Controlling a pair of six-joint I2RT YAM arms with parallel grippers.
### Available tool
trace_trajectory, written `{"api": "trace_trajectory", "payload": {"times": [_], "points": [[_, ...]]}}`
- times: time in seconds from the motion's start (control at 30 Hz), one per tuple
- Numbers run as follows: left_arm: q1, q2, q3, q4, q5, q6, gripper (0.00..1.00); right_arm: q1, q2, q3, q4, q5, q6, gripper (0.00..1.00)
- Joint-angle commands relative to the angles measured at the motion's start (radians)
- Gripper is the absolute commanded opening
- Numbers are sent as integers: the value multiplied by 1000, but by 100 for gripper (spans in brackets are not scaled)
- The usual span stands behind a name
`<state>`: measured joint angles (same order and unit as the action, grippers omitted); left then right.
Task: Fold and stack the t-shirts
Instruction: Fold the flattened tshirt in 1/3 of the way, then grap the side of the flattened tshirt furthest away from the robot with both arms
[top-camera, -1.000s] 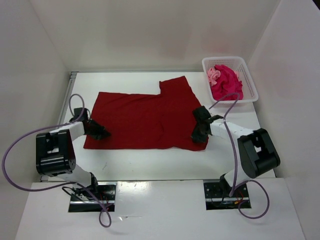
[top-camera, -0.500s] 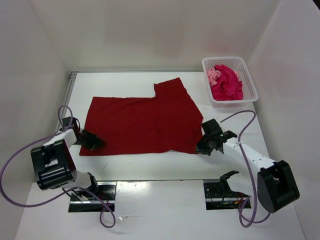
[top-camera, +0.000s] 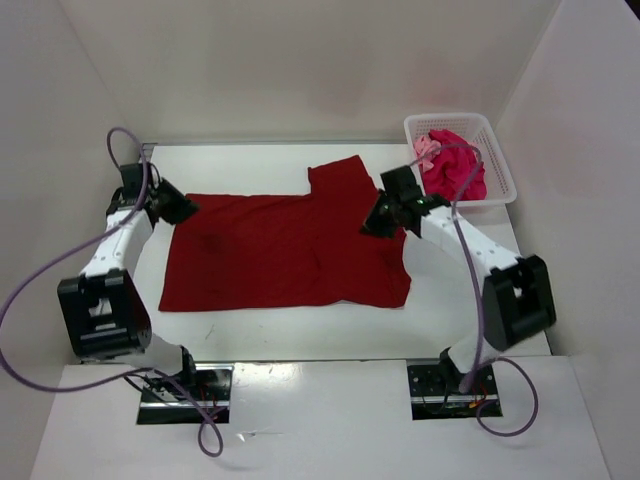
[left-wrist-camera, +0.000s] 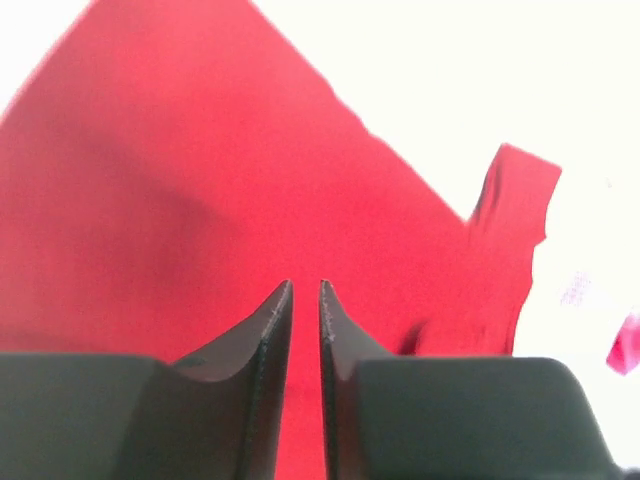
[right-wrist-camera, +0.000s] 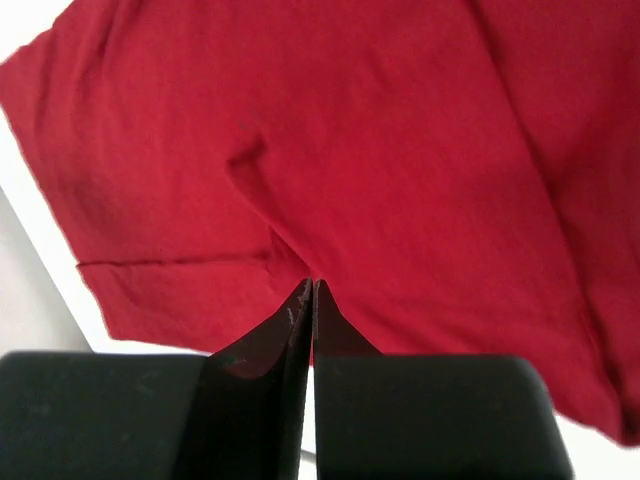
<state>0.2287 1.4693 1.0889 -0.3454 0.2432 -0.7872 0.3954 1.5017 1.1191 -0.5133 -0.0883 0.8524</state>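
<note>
The dark red t-shirt (top-camera: 285, 250) lies spread flat on the white table, one sleeve (top-camera: 340, 170) pointing to the far side. My left gripper (top-camera: 178, 208) is over its far left corner. In the left wrist view its jaws (left-wrist-camera: 306, 285) stand a narrow gap apart, with smooth red cloth (left-wrist-camera: 200, 150) behind and no pucker at the tips. My right gripper (top-camera: 375, 220) is over the cloth by the far sleeve. Its jaws (right-wrist-camera: 312, 282) are shut, and a crease in the cloth (right-wrist-camera: 400, 130) runs into the tips. The magenta t-shirt (top-camera: 460, 175) and the salmon t-shirt (top-camera: 427, 150) lie bunched in the basket.
The white mesh basket (top-camera: 505, 170) stands at the far right corner of the table. White walls close in the table on the left, back and right. Purple cables loop from both arms, the right one crossing in front of the basket.
Both grippers have left the shirt's near corners and moved to its far side. The shirt slid a little left, and its near right part now lies spread wider.
</note>
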Motion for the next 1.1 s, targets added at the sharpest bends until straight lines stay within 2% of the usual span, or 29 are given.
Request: {"api": "trace_trajectory", "payload": {"times": [0.0,0.07,0.17,0.2,0.3,0.43,0.57,0.8,1.07], "points": [[6,179,138,124,-140,17,24,25,173,188,61,-62,-142,6],[6,291,259,154,-185,17,28,25,242,243,84,-92,-164,6],[6,457,415,105,-255,48,31,25,302,290,107,-119,-185,8],[6,526,513,73,-284,72,34,25,322,306,107,-128,-199,9],[-3,611,667,31,-312,111,39,25,333,315,107,-137,-210,10],[-3,752,807,-38,-363,187,39,25,333,315,116,-137,-231,12],[-3,801,844,-75,-363,230,39,25,333,315,116,-137,-240,13],[-12,800,750,-63,-372,261,41,25,342,315,125,-137,-259,15],[-43,867,786,-83,-372,272,44,25,353,306,145,-165,-259,15]]}}
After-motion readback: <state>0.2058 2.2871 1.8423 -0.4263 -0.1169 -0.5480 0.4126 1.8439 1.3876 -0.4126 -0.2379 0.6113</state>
